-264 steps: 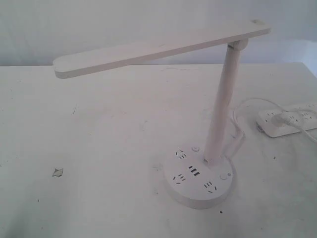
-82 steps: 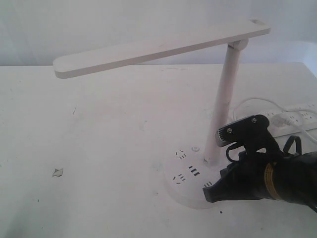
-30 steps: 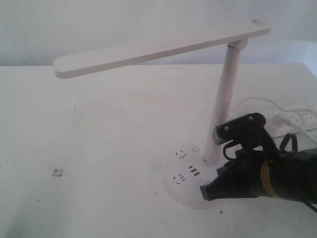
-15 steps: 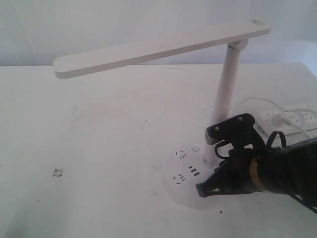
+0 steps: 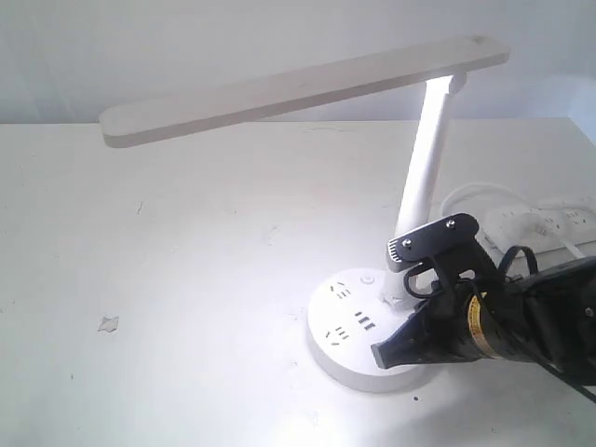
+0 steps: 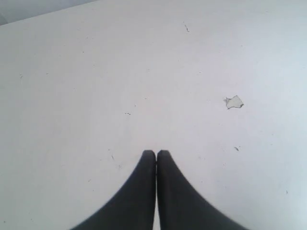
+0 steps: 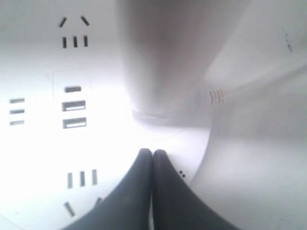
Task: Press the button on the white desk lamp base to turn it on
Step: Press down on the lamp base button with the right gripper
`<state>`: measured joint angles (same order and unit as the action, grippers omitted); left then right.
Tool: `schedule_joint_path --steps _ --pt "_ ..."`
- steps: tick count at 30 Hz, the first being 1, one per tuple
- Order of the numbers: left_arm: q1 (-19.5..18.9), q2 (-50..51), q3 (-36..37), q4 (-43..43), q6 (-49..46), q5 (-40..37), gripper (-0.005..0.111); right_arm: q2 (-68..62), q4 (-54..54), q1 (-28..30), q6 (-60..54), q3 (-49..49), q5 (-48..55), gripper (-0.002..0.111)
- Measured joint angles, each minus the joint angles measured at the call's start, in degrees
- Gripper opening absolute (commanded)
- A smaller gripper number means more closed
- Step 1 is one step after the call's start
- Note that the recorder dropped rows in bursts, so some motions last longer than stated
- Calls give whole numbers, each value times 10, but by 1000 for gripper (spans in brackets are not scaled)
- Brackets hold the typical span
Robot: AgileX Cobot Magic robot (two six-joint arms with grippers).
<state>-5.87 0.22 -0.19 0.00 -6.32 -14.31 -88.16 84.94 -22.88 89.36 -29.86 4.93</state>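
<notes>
While alight, white desk lamp base (image 5: 346, 300) bright.

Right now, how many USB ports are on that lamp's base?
3, in a row on the white desk lamp base beside the pole: slim port, middle port, end port. None seems hidden.

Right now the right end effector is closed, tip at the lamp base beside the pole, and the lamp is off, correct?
Not off: the exterior view shows the white desk lamp lit, glowing on the white desk lamp base. The right end effector is closed there, as you said.
</notes>
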Motion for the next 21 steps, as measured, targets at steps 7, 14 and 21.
schedule_joint_path --steps 7,14,21 --pt "0 0 0 0 0 0 0 -13 2 -1 0 -6 0 0" --pt "0 0 0 0 0 0 0 -10 2 -1 0 -9 -4 0" --pt "0 0 0 0 0 0 0 66 1 -1 0 -3 -33 0"
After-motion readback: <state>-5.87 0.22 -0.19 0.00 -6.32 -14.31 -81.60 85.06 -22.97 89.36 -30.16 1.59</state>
